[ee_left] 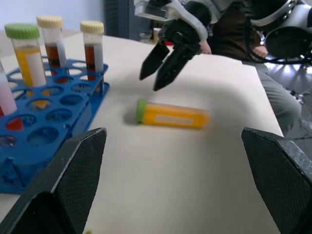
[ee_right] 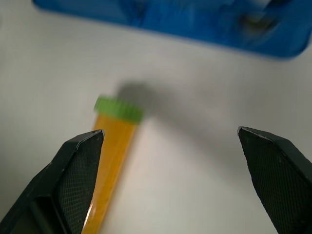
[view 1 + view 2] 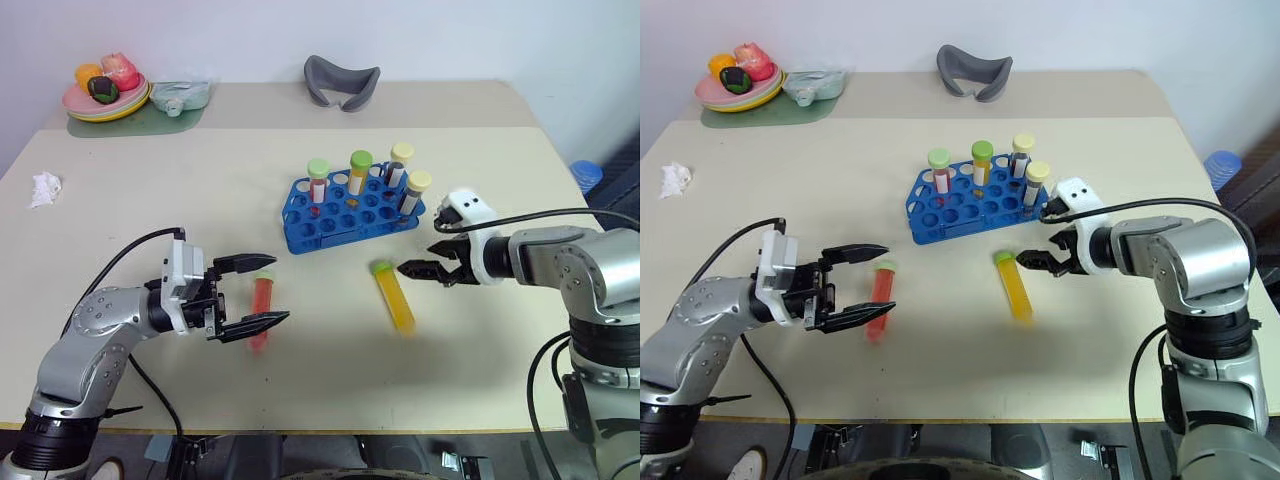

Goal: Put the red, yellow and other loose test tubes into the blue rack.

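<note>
I have the right claw [image 3: 425, 270] spread and empty, with the yellow tube [image 3: 394, 297] flat on the table [image 3: 150, 200] just beside its tips, cap end nearest, long axis running away from the blue rack [image 3: 345, 210]. The left claw [image 3: 250, 293], also spread, brackets the red tube [image 3: 261, 306], so each arm has its own nearest tube.

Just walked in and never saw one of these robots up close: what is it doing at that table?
It is sorting test tubes into the blue rack, where four already stand. Two lie loose on the table: the red tube, between the open fingers of the left gripper, and the yellow tube, just beside the open right gripper. Neither tube is gripped at this moment.
</note>
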Controlling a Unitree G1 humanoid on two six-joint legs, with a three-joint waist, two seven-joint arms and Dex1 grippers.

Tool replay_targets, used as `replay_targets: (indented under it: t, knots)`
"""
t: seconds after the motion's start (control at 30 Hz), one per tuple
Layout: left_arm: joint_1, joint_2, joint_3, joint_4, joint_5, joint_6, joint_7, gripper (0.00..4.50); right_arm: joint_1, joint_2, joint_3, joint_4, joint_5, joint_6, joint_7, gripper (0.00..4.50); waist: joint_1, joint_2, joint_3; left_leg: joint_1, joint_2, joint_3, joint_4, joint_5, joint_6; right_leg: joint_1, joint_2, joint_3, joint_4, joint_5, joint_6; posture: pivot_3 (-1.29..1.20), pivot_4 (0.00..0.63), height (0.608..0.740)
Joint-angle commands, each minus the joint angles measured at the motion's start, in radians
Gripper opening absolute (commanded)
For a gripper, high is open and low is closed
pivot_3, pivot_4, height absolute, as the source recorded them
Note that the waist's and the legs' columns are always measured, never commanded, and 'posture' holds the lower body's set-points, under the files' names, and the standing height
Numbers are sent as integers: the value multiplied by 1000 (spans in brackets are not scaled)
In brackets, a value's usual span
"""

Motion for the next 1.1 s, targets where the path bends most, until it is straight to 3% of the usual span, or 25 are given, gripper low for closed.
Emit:
replay_targets:
  t: [0.03, 0.37, 0.57, 0.8, 1.1]
  knots:
    - [-15, 8, 16, 7, -8, -16, -25, 4500, 12, -36, -1, -23, 110, 7, -54, 4469, 0, 0, 0, 0, 0, 0, 0, 0, 0, 0, 0, 0, 0, 0, 0, 0, 150, 740]
    - [-23, 14, 9, 32, -3, -9, -58, 4500, -39, -22, 7, 116, 516, 7, -357, 4469, -13, 0, 0, 0, 0, 0, 0, 0, 0, 0, 0, 0, 0, 0, 0, 0, 150, 740]
    - [-43, 15, 0, 58, 2, -9, -80, 4500, -66, 45, 10, 202, 689, 7, -571, 4469, -14, 0, 0, 0, 0, 0, 0, 0, 0, 0, 0, 0, 0, 0, 0, 0, 150, 740]
    - [-69, 17, -4, 86, 10, -13, -103, 4500, -88, 128, 21, 251, 758, 7, -757, 4469, -15, 0, 0, 0, 0, 0, 0, 0, 0, 0, 0, 0, 0, 0, 0, 0, 150, 740]
    - [-86, -1, -10, 114, 31, -32, -117, 4500, -81, 198, 48, 210, 702, 7, -920, 4469, -16, -1, 0, 0, 1, 0, 0, 0, 0, 0, 1, 0, 0, 0, 0, 0, 150, 740]
